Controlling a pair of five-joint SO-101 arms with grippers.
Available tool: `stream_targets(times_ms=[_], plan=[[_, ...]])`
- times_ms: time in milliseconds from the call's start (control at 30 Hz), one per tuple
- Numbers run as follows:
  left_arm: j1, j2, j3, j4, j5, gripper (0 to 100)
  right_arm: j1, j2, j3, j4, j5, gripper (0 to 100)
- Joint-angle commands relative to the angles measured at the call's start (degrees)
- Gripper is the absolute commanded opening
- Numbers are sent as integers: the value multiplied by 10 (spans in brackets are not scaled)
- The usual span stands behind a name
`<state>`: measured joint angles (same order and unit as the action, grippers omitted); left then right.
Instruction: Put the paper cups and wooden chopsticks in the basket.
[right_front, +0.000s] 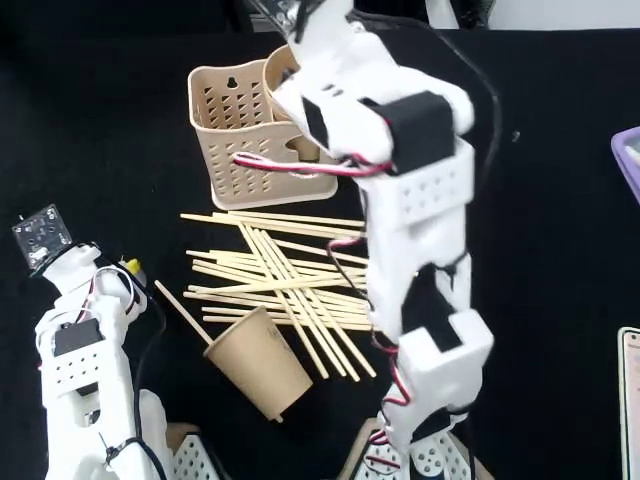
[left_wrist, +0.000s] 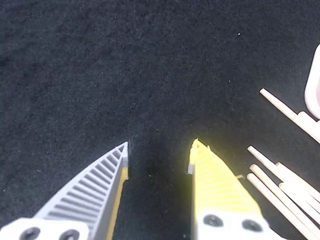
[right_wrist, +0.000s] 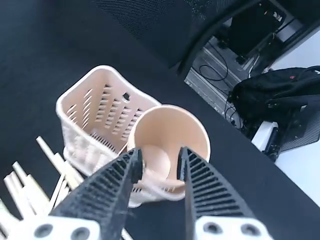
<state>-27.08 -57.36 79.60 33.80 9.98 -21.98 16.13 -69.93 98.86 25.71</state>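
Observation:
A beige slotted basket (right_front: 235, 140) stands at the back of the black table. My right gripper (right_wrist: 159, 162) is over its right corner, part open over a tilted paper cup (right_wrist: 170, 140) whose mouth faces the camera; the same cup (right_front: 280, 70) leans at the basket's (right_wrist: 90, 115) rim. A second paper cup (right_front: 258, 362) lies on its side near the front. Several wooden chopsticks (right_front: 280, 280) are scattered between cup and basket. My left gripper (left_wrist: 160, 147) hangs open over bare black cloth at the front left, just left of the chopsticks' (left_wrist: 285, 185) ends.
A purple object (right_front: 628, 155) and a white one (right_front: 630, 390) sit at the table's right edge. The right arm (right_front: 420, 200) stretches over the chopsticks' right ends. Behind the table are a chair base and a dark bag (right_wrist: 280, 100).

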Motion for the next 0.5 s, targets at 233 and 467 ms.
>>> stream_targets(times_ms=[233, 467], plan=[[0, -3, -95, 98, -38, 203, 31, -183, 92, 25, -9, 127], [59, 3, -234, 268, -177, 203, 95, -367, 400, 23, -9, 127]])
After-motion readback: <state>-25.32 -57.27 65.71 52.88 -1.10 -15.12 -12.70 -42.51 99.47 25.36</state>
